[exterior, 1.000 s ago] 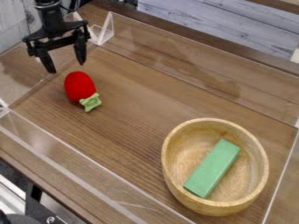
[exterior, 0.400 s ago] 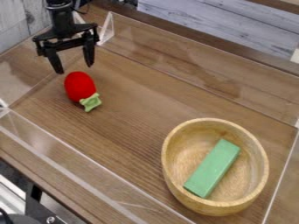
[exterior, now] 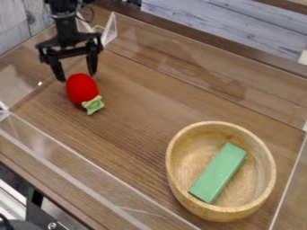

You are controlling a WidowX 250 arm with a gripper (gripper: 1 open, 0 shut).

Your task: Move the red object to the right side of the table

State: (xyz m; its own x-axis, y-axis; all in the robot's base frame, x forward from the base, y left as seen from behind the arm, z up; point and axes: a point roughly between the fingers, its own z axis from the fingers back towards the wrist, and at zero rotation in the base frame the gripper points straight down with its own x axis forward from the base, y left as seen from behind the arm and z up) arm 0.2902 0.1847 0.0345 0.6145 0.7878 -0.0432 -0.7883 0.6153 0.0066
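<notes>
The red object [exterior: 82, 88], a small rounded strawberry-like toy with a light green leafy cap at its lower right end, lies on the left part of the brown wood-grain table [exterior: 180, 90]. My black gripper [exterior: 71, 68] hangs directly above and just behind the toy's top. Its fingers [exterior: 54, 68] are spread open with nothing between them. The fingertips sit just at the toy's upper edge; whether they touch it I cannot tell.
A round light wooden bowl [exterior: 180, 166] stands at the front right and holds a green rectangular block [exterior: 218, 172]. Low clear acrylic walls [exterior: 72, 157] border the tabletop on all sides.
The gripper has moved right and down toward the red toy, staying open. The toy, bowl and block have not moved.
</notes>
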